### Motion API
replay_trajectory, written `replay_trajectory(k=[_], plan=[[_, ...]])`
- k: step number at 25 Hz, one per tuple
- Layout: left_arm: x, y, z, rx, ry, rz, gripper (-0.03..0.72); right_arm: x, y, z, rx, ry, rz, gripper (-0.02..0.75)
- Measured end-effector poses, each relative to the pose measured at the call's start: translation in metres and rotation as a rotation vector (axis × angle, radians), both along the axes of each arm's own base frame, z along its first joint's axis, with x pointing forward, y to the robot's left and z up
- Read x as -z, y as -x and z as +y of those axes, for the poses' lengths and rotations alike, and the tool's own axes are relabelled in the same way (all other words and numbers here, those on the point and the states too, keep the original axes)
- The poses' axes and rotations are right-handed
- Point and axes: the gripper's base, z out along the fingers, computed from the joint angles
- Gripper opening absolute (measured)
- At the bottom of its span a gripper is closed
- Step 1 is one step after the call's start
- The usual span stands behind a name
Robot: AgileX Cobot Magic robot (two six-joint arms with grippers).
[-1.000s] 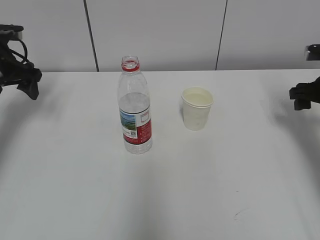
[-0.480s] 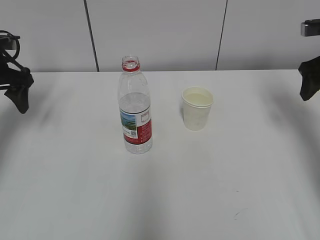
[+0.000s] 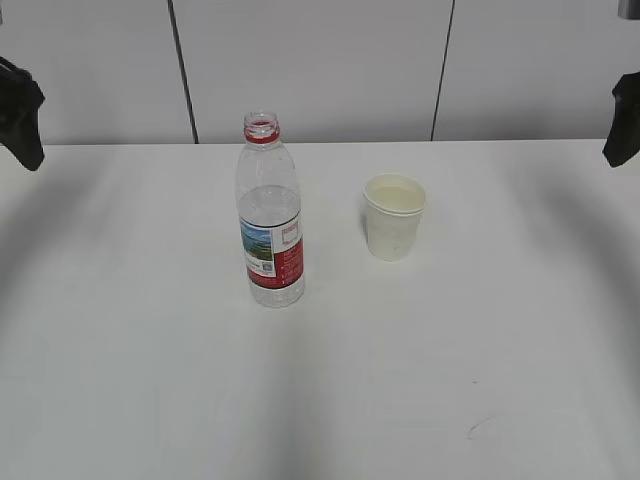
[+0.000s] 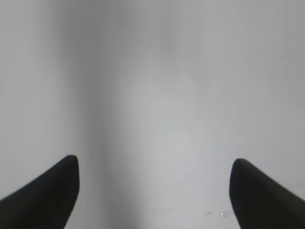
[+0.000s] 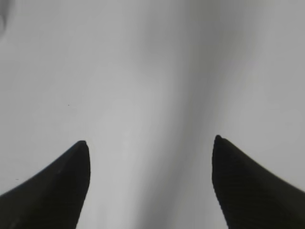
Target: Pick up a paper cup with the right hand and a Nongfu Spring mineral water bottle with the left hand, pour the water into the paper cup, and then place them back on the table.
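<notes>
Looking through your wrist cameras, both black two-finger grippers, left (image 4: 152,191) and right (image 5: 150,179), gape wide with only bare white tabletop (image 3: 150,380) between their fingers. Your tall clear red-labelled bottle (image 3: 269,215) stands upright mid-table, the small white paper cup (image 3: 393,217) near at its 3 o'clock, apart.

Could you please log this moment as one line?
bottle: upright, uncapped | paper cup: upright, right of bottle | left gripper: open, empty | right gripper: open, empty
</notes>
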Motion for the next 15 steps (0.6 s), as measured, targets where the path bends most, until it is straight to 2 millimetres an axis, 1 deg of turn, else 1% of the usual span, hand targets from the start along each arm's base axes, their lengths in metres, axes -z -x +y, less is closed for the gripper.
replay_trajectory(k=[1, 4, 7, 9, 15], plan=[[-0.006, 0.003, -0.001, 0.007, 0.006, -0.013, 0.575, -0.005, 0.003, 0.001, -0.002, -0.006, -0.012, 0.585], [-0.017, 0.02, -0.001, 0.023, 0.009, -0.031, 0.575, -0.009, 0.016, 0.004, -0.003, -0.018, -0.011, 0.585], [-0.019, 0.042, -0.002, 0.024, 0.009, -0.015, 0.575, -0.009, 0.032, 0.007, -0.007, -0.023, 0.002, 0.585], [-0.015, 0.057, -0.002, 0.025, 0.011, 0.011, 0.573, -0.006, 0.042, 0.008, -0.017, -0.027, 0.019, 0.585], [-0.001, 0.099, -0.006, 0.021, 0.05, 0.067, 0.573, -0.001, 0.083, 0.018, -0.032, -0.075, 0.051, 0.585]])
